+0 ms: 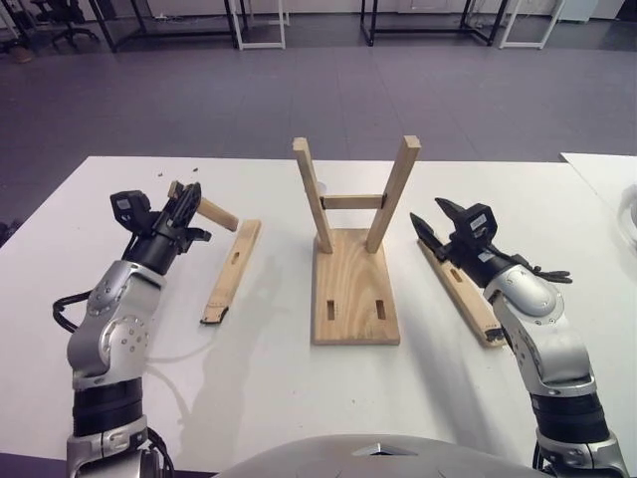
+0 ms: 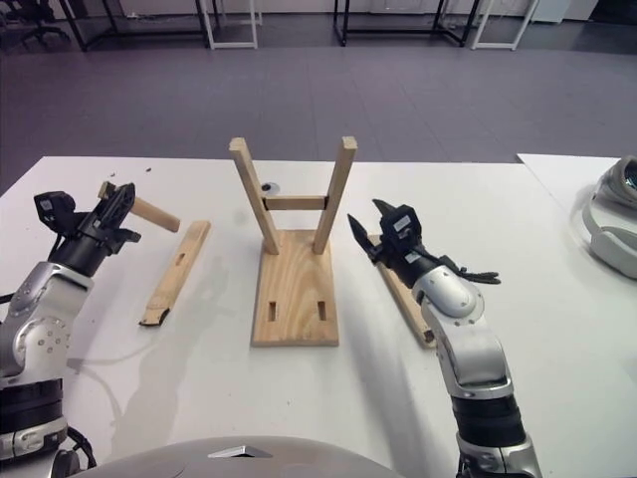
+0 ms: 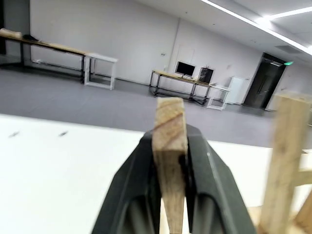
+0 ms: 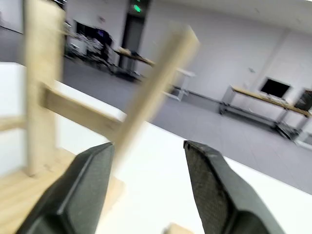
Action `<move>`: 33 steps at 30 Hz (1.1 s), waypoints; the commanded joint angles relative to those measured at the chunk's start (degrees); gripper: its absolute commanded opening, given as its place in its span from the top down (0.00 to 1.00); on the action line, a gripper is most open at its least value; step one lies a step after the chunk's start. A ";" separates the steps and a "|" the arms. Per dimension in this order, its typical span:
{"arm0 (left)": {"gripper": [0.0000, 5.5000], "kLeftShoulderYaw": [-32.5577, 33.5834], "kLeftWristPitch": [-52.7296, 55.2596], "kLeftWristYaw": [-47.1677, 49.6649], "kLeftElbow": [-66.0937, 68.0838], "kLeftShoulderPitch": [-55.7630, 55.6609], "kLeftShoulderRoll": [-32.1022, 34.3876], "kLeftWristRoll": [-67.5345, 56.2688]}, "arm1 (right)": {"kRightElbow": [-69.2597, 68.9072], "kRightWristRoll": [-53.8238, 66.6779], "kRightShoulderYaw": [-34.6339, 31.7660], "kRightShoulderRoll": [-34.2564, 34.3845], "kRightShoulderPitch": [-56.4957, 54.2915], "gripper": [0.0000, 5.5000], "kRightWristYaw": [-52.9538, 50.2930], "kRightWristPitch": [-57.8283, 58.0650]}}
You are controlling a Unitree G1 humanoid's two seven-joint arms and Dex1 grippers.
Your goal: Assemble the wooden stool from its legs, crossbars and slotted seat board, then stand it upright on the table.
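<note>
The slotted seat board (image 1: 355, 289) lies flat mid-table with two legs (image 1: 313, 196) standing in its far slots, joined by a crossbar (image 1: 352, 202). My left gripper (image 1: 185, 204) is shut on a short wooden crossbar (image 1: 217, 213), held above the table at the left; its end (image 3: 170, 141) sits between the black fingers (image 3: 204, 170). A loose leg (image 1: 232, 271) lies on the table just right of that gripper. My right gripper (image 1: 434, 225) is open and holds nothing, hovering over another loose leg (image 1: 466, 293) to the right of the board.
The white table (image 1: 269, 378) has bare room in front of the board. A white headset (image 2: 615, 219) rests on the neighbouring table at the far right. Metal table frames (image 1: 261, 25) stand on the grey floor behind.
</note>
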 commanded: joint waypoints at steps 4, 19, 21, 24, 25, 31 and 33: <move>0.93 1.41 -0.10 -4.34 10.40 -2.41 0.15 1.38 | 6.88 -1.75 0.61 1.45 0.35 0.52 -0.13 -4.37; 0.93 -0.14 8.87 -2.51 14.03 -3.06 2.54 5.94 | 8.42 -4.38 3.46 3.60 1.08 0.52 -0.38 -5.79; 0.93 0.11 9.44 -1.34 13.15 -1.67 2.59 6.47 | 8.48 -4.73 3.63 3.69 0.99 0.52 -0.39 -5.98; 0.93 1.73 13.47 0.37 7.92 2.08 2.04 4.18 | 8.38 -5.06 3.62 3.90 1.00 0.52 -0.52 -6.10; 0.93 2.45 14.95 1.01 6.16 2.92 1.82 3.11 | 8.22 -5.10 3.49 3.96 1.04 0.52 -0.62 -6.03; 0.93 7.14 22.85 5.13 0.07 -1.42 3.09 -3.51 | 8.72 -6.05 3.83 4.56 0.47 0.52 -1.39 -6.71; 0.93 7.53 25.02 6.14 -0.79 -1.27 3.04 -4.10 | 9.15 -6.35 4.18 4.77 0.16 0.52 -1.60 -7.09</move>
